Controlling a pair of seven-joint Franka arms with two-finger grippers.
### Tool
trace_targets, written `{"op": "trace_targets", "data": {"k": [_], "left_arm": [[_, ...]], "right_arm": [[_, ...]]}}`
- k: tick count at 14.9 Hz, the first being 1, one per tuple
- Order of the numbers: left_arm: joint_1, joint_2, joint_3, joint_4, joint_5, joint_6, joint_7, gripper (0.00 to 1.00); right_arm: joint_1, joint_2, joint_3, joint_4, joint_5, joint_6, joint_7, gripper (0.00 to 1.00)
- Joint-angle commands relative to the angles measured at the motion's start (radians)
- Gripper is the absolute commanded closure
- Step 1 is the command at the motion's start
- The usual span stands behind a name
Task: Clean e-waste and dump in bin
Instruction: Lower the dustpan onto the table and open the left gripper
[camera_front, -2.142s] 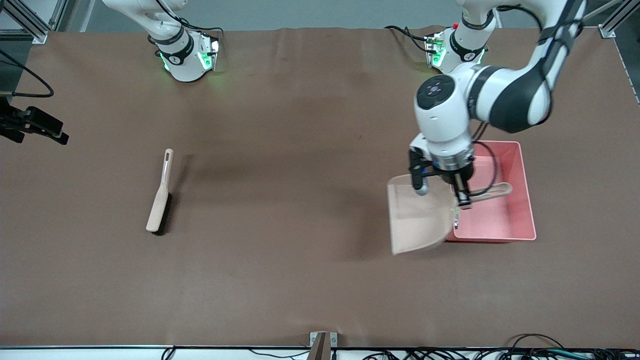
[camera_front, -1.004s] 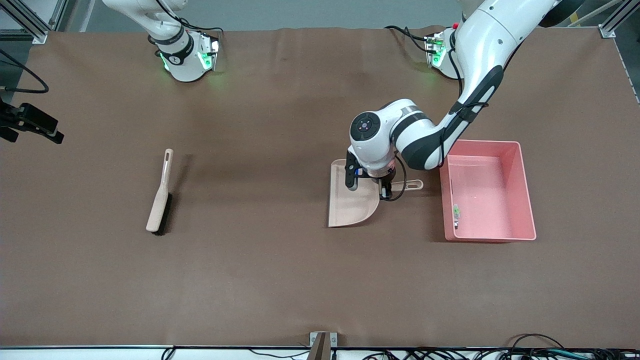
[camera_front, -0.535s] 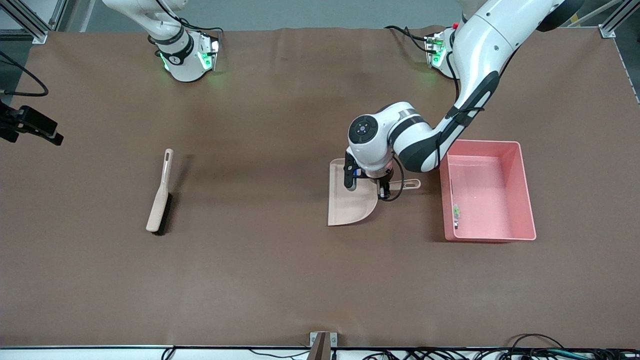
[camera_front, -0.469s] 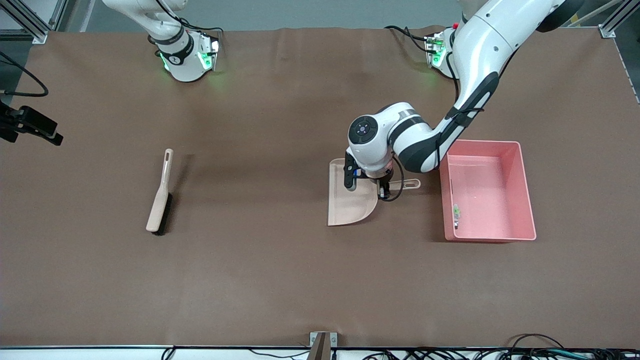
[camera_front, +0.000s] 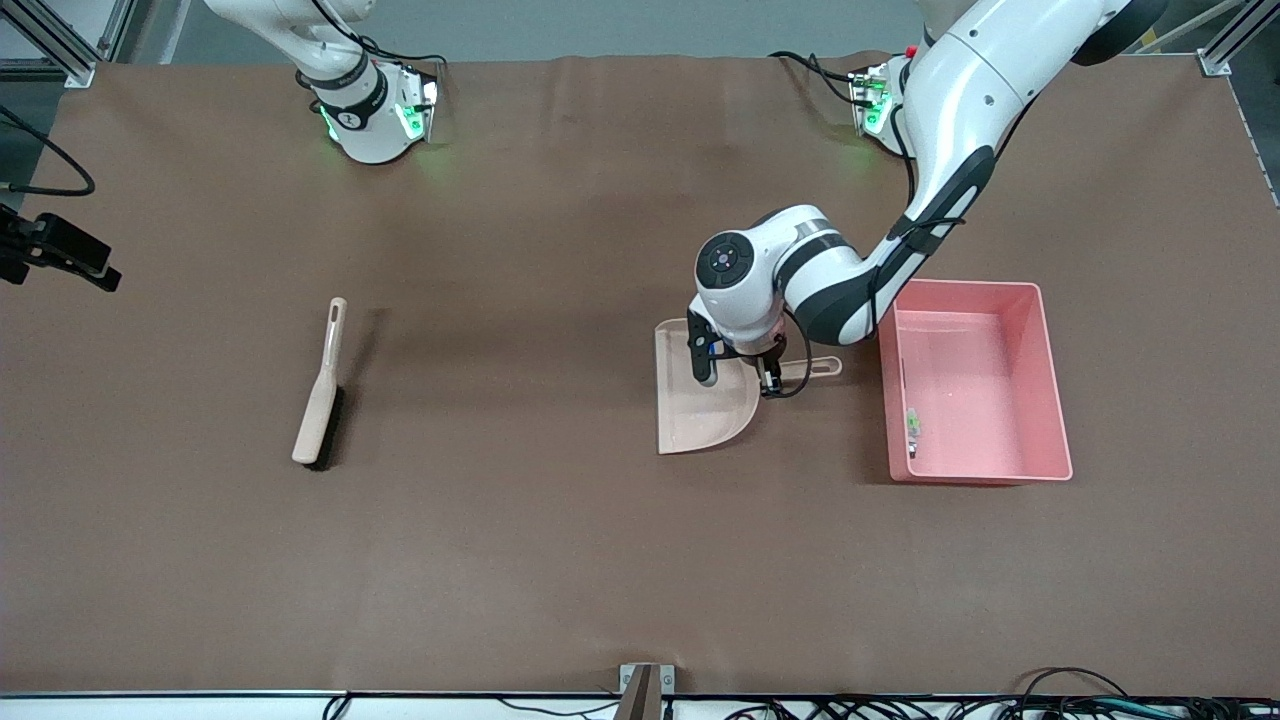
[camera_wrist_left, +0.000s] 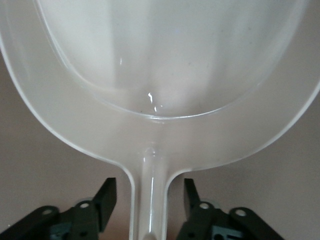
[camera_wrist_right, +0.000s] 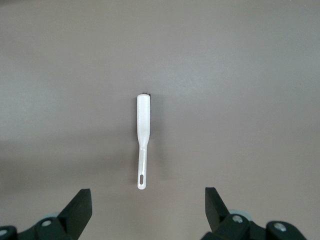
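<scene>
The e-waste (camera_front: 912, 424) lies as tiny white and green bits inside the pink bin (camera_front: 1052, 380), close to the wall that faces the dustpan. The beige dustpan (camera_front: 700, 410) lies flat on the table beside the bin, toward the right arm's end. My left gripper (camera_front: 737, 377) is low over the dustpan's handle (camera_front: 815, 367). In the left wrist view the left gripper (camera_wrist_left: 148, 195) is open, a finger on each side of the handle (camera_wrist_left: 148, 210) with a gap to it, and the pan (camera_wrist_left: 165, 65) is empty. My right gripper (camera_wrist_right: 148, 205) hangs open, high over the brush (camera_wrist_right: 143, 140).
The beige brush (camera_front: 320, 400) with dark bristles lies on the brown mat toward the right arm's end. A black device (camera_front: 55, 255) with a cable juts in at that edge of the front view. A small bracket (camera_front: 645, 685) sits at the table's near edge.
The left arm carried the dustpan from over the bin down to the table beside it. The left gripper has just opened off the handle. The brush has not moved.
</scene>
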Motion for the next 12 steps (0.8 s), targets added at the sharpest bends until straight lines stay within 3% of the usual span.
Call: {"op": "trace_targets", "data": {"k": [1, 4, 7, 11, 12], "left_arm": [[-0.002, -0.065, 0.002, 0.017, -0.024, -0.020, -0.013, 0.00], [-0.010, -0.114, 0.026, 0.131, -0.109, -0.143, -0.014, 0.00], [-0.085, -0.192, 0.185, 0.254, -0.281, -0.221, -0.014, 0.00], [-0.076, -0.362, 0.380, 0.251, -0.618, -0.225, -0.137, 0.00], [-0.073, -0.400, 0.409, 0.242, -0.655, -0.244, -0.158, 0.00]], "right_arm": [[0.002, -0.003, 0.004, 0.002, -0.012, -0.017, 0.015, 0.00], [0.006, -0.003, 0.006, 0.003, -0.012, -0.019, 0.017, 0.00], [0.006, -0.003, 0.006, 0.003, -0.012, -0.019, 0.017, 0.00], [0.006, -0.003, 0.006, 0.003, -0.012, -0.019, 0.017, 0.00], [0.006, -0.003, 0.006, 0.003, -0.012, -0.019, 0.015, 0.00]]}}
